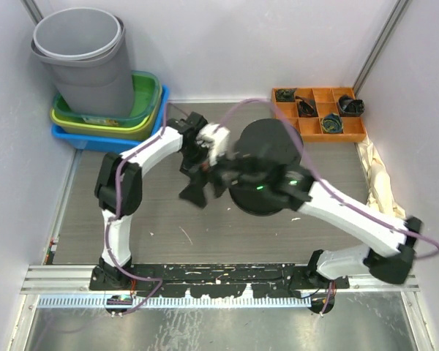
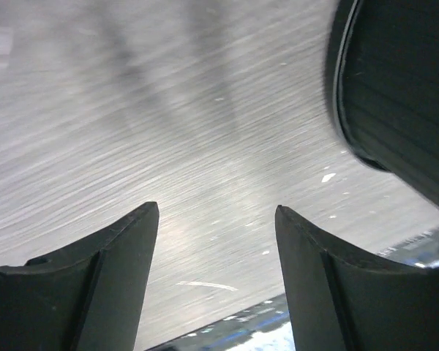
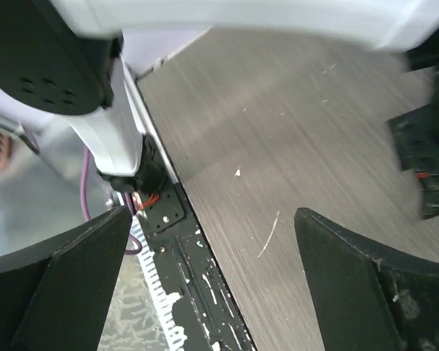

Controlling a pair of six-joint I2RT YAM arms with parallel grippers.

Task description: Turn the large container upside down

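Finding one, the large container (image 1: 267,146): it is sitting near the centre of the table (image 1: 161,234) in the top view. It is showing as a round black body, and my right arm (image 1: 351,216) is lying across its lower right part. From these views I cannot tell which way up it is standing.

Finding two: I am holding my left gripper (image 2: 216,210) with its two fingers spread wide, and nothing is lying between them. Streaked, blurred tabletop is showing in the gap, with the table's edge and a dark rail at the bottom. In the left wrist view the container is filling the upper right corner, its dark wall and rim apart from my fingers. In the top view this gripper is hanging just left of the container, toward the middle of the frame.

Finding three: I am holding my right gripper (image 3: 212,216) spread open as well, gripping nothing. Between its fingers the right wrist view is showing bare wood-grain tabletop with a few pale scratches. A paint-flecked black rail (image 3: 197,292) is running along the lower left, and the lower part of my left arm (image 3: 110,139) is rising at the upper left. A white link of that arm is crossing the top edge of the frame.

Surroundings, top view: grey bins (image 1: 84,58) are standing stacked in the upper left corner on nested green, yellow and blue trays (image 1: 146,110). An orange compartment tray (image 1: 351,137) holding small dark items (image 1: 349,104) is sitting at the upper right.
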